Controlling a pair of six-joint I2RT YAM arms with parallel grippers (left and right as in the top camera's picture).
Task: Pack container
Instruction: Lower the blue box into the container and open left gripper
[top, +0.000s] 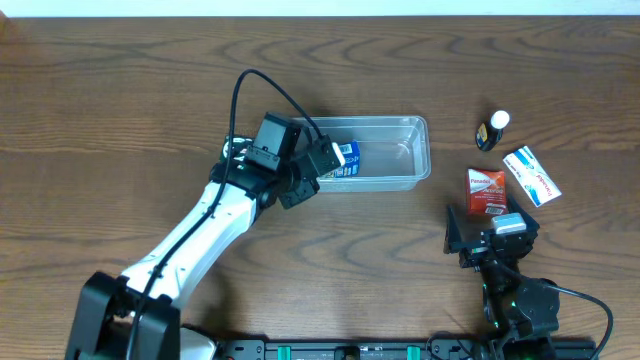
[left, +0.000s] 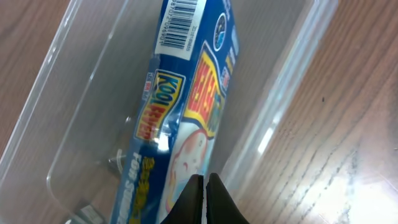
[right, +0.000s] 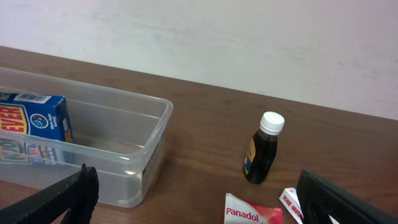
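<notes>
The clear plastic container (top: 410, 150) lies at the middle of the table with a blue box (top: 346, 158) in its left end. My left gripper (top: 322, 162) hangs over that end, shut, with nothing between its fingers. In the left wrist view the closed tips (left: 204, 193) sit just above the blue box (left: 186, 93), beside the container's wall (left: 283, 87). My right gripper (top: 490, 235) stands open low on the right, empty. In the right wrist view the right gripper (right: 199, 202) faces the Panadol packet, with the container (right: 134, 134) and the blue box (right: 34, 127) off to the left.
A red Panadol packet (top: 487, 190) lies just ahead of the right gripper. A dark bottle with a white cap (top: 493, 130) and a white packet (top: 531, 174) lie beyond it. The right wrist view shows the bottle (right: 264, 149), the Panadol packet (right: 252, 214) and the white packet (right: 291, 202).
</notes>
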